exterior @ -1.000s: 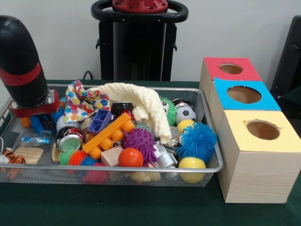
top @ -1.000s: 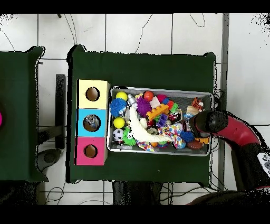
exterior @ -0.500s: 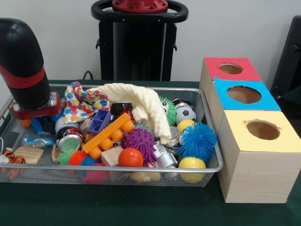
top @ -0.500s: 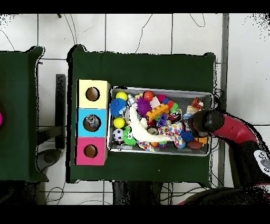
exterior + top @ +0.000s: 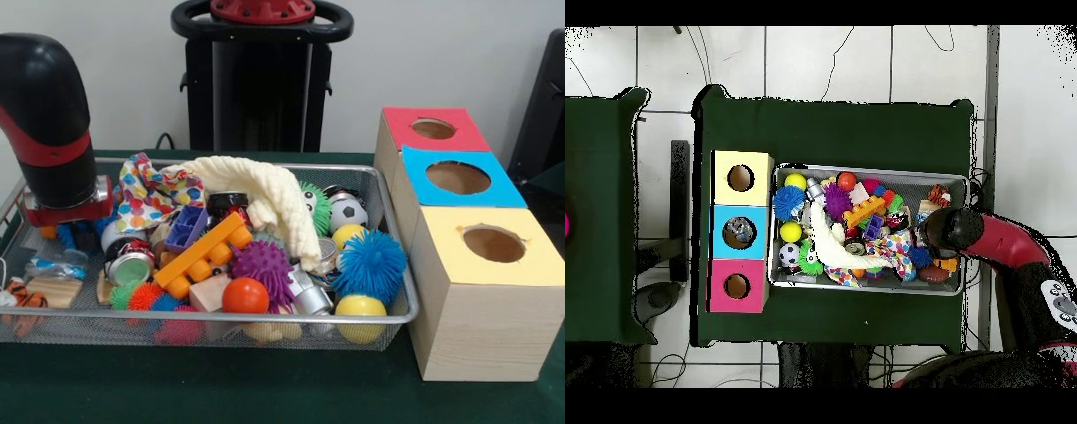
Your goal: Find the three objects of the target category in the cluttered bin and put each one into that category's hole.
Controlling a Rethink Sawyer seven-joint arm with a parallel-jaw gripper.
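Front view: the red and black arm descends into the left end of the silver wire mesh bin. Its gripper sits low among blue and orange toys. Whether the gripper is released or clenched cannot be determined.

The bin contents include a cream knitted cloth draped across the middle, a polka-dot fabric piece to its left, an orange toy brick, a purple spiky ball, a small orange ball, a blue spiky ball, two yellow balls and a miniature soccer ball. To the right of the bin stand three wooden boxes, each with a round hole: the red-topped box far, the blue-topped box in the middle, the yellow-topped box near.

Overhead view: the arm enters from the lower right, and its black end covers the right end of the bin. The three boxes stand in a column touching the bin's left end.
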